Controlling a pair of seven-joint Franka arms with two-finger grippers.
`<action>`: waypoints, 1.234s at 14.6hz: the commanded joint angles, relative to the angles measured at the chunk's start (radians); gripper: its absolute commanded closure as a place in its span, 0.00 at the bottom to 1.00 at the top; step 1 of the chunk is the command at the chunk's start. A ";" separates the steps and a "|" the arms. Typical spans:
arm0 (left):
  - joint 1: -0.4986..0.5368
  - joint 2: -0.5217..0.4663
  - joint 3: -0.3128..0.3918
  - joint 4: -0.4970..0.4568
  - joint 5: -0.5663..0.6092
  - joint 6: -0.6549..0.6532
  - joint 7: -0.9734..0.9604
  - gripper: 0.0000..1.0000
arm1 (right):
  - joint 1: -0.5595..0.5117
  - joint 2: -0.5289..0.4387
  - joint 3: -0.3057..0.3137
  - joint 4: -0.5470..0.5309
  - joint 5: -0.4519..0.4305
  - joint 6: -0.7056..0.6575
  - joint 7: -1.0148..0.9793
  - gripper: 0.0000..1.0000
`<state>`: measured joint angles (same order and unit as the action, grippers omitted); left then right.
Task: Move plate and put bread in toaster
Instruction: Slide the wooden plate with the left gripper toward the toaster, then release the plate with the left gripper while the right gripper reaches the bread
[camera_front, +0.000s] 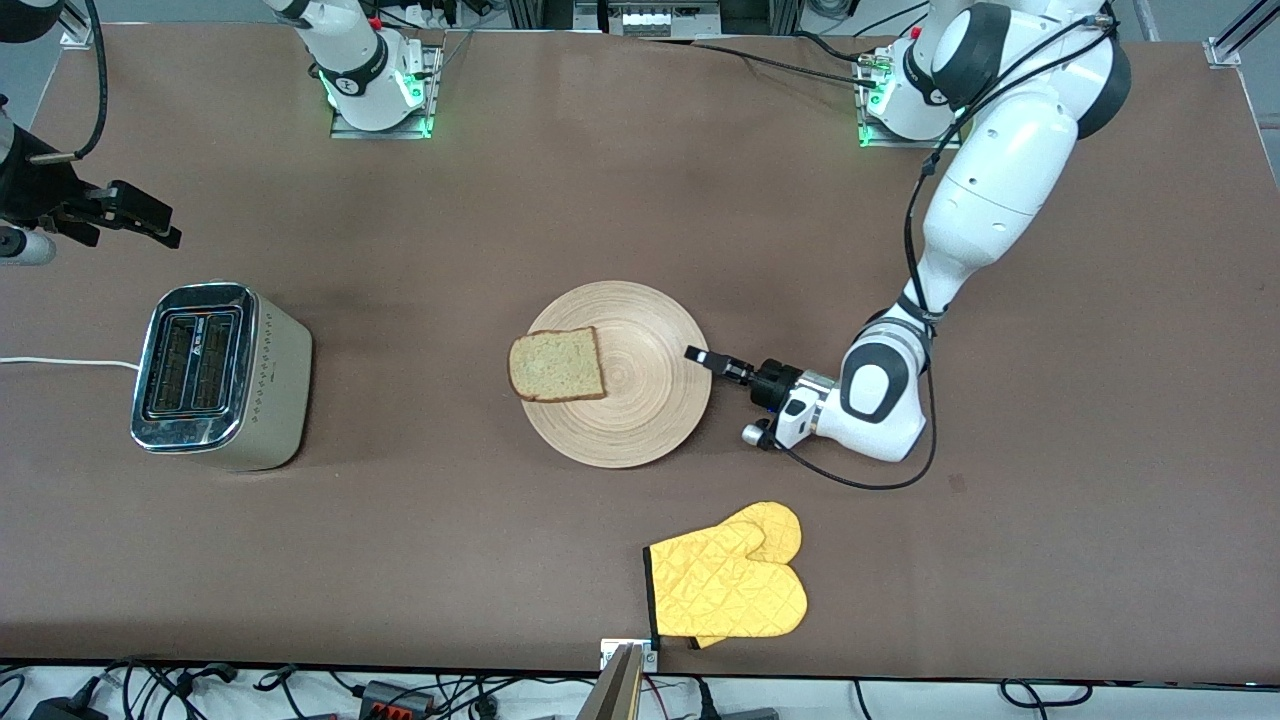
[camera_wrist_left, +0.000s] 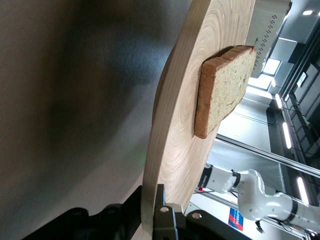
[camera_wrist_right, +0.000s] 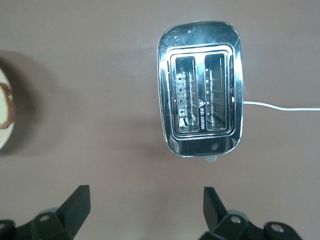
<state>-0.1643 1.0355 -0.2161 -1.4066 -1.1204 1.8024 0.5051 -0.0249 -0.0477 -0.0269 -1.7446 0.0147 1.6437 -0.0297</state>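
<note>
Centrally over the brown worktop (camera_front: 560, 180) is the plate (camera_front: 640, 420), held a little above the surface, with the bread (camera_front: 556, 364) resting on it at the edge toward the right arm's end, one crust reaching slightly over the rim; the left pincer (camera_front: 700, 354) lies low at the plate's rim toward the left arm's end, and the left wrist view shows its dark fingers (camera_wrist_left: 159, 217) closed on that rim, one on each face of the wood; the plate's edge (camera_wrist_left: 165, 125) and the bread (camera_wrist_left: 222, 90) fill that view; the toaster (camera_front: 215, 372) stands upright toward the right arm's end of the worktop, well apart from the plate, both slots empty and its white cord (camera_front: 60, 362) running off to the worktop's edge; the right pincer (camera_front: 150, 222) hangs in the air near that end, its fingers (camera_wrist_right: 75, 207) spread wide and holding nothing, and its wrist view looks straight down on the toaster (camera_wrist_right: 200, 90); a yellow oven mitt (camera_front: 728, 580) lies flat, nearer to the front camera than the plate, close to the worktop's edge.
</note>
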 joint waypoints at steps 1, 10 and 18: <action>-0.055 0.012 0.009 0.040 -0.036 0.040 -0.007 0.99 | -0.004 0.048 0.008 0.013 0.007 0.014 0.016 0.00; -0.107 0.012 0.018 0.035 -0.024 0.061 -0.013 0.65 | 0.141 0.245 0.012 0.043 0.005 0.068 0.019 0.00; 0.043 -0.075 0.077 0.037 0.174 -0.055 -0.013 0.37 | 0.191 0.385 0.015 0.014 0.235 0.142 0.068 0.00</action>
<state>-0.1645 1.0097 -0.1448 -1.3582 -0.9953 1.8182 0.4959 0.1664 0.3072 -0.0118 -1.7283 0.2032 1.7663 0.0270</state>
